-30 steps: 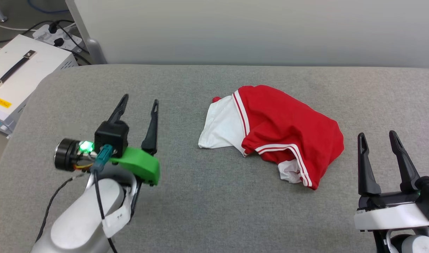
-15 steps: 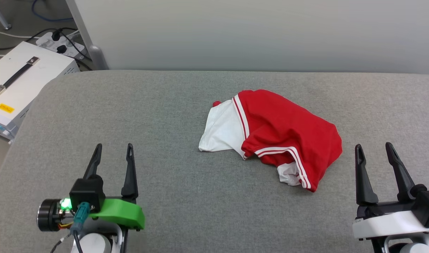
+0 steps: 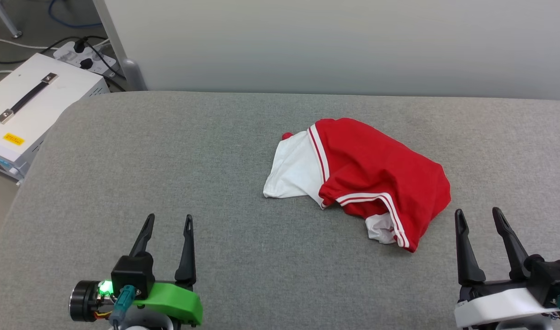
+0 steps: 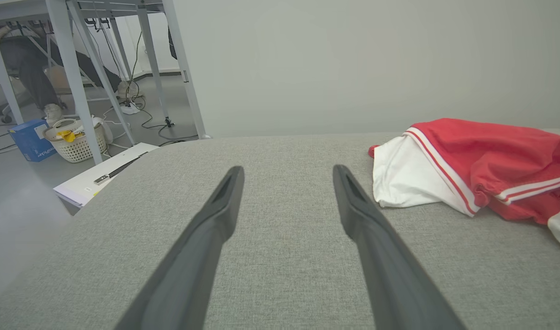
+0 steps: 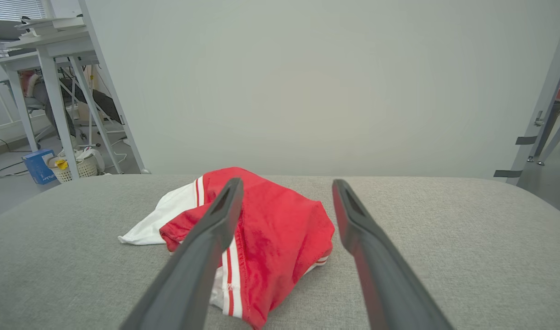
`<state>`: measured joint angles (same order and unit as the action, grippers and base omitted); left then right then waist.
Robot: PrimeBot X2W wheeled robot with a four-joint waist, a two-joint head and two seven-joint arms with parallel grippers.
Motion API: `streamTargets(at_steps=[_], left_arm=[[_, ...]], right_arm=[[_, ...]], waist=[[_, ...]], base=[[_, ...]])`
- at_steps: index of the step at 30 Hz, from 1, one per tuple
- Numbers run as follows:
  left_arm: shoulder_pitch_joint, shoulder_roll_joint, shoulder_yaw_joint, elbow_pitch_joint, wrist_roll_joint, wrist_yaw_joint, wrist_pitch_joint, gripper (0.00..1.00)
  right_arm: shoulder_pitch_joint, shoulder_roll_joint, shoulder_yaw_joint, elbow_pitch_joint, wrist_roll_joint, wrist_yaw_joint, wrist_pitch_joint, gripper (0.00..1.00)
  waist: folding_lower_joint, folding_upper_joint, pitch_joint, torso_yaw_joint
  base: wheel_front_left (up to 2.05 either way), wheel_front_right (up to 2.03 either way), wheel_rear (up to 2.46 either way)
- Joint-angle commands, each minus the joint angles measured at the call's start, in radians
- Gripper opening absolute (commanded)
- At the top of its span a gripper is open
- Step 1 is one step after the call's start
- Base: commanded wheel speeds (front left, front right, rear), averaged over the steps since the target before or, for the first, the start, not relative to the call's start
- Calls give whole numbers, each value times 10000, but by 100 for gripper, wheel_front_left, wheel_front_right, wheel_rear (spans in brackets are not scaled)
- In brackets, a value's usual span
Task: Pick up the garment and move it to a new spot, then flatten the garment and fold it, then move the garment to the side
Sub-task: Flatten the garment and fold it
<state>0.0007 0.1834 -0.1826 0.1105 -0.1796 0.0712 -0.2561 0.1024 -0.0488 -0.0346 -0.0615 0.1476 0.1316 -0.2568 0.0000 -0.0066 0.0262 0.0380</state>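
Note:
The garment (image 3: 376, 178) is a red shirt with white sleeves and striped trim, lying crumpled right of centre on the grey padded surface (image 3: 170, 160). Its lettering is hidden. My left gripper (image 3: 167, 220) is open at the lower left, well clear of the cloth. My right gripper (image 3: 477, 213) is open at the lower right, just off the heap's near right edge. The left wrist view has the garment (image 4: 481, 169) at its right, beyond my open left gripper (image 4: 287, 172). Ahead of my open right gripper (image 5: 284, 183), the right wrist view shows the garment (image 5: 271, 229) close by.
A white case with a black handle (image 3: 30, 105) stands on the floor off the left edge, with a power strip and cables (image 3: 85, 57) behind it. A pale wall (image 3: 335, 41) runs along the far side. Table legs and a basket (image 4: 76, 140) stand further left.
My left arm has drawn back from mid-left toward the near edge, fingers still apart. My right gripper has sunk slightly lower in the picture. The camera has shifted a little; the garment lies as before.

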Motion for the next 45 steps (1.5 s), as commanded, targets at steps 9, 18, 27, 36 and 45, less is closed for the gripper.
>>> streamTargets(at_steps=[9, 18, 27, 36, 45], left_arm=[[283, -598, 730, 131, 497, -593, -57, 100], [299, -884, 1128, 212, 828, -986, -57, 100], [226, -1047, 1330, 355, 1036, -1245, -57, 100], [-2261, -571, 1425, 1038, 749, -1846, -57, 100], [-6365, 518, -912, 3142, -660, -2014, 1188, 100]], right_arm=[[194, -14, 29, 91, 95, -9, -49, 100], [173, -14, 42, 112, 108, -9, -49, 100], [161, -14, 38, 109, 107, -9, -49, 100], [-319, -14, 152, 31, 53, -9, -49, 100], [-883, -14, 180, -91, 88, -9, -49, 100]], waist=[[0, 66, -16, 59], [0, 66, -15, 80], [0, 66, 2, 53], [0, 66, 482, -143], [0, 66, 1383, -647]], base=[[0, 0, 0], [0, 0, 0], [0, 0, 0], [0, 0, 0], [0, 0, 0]])
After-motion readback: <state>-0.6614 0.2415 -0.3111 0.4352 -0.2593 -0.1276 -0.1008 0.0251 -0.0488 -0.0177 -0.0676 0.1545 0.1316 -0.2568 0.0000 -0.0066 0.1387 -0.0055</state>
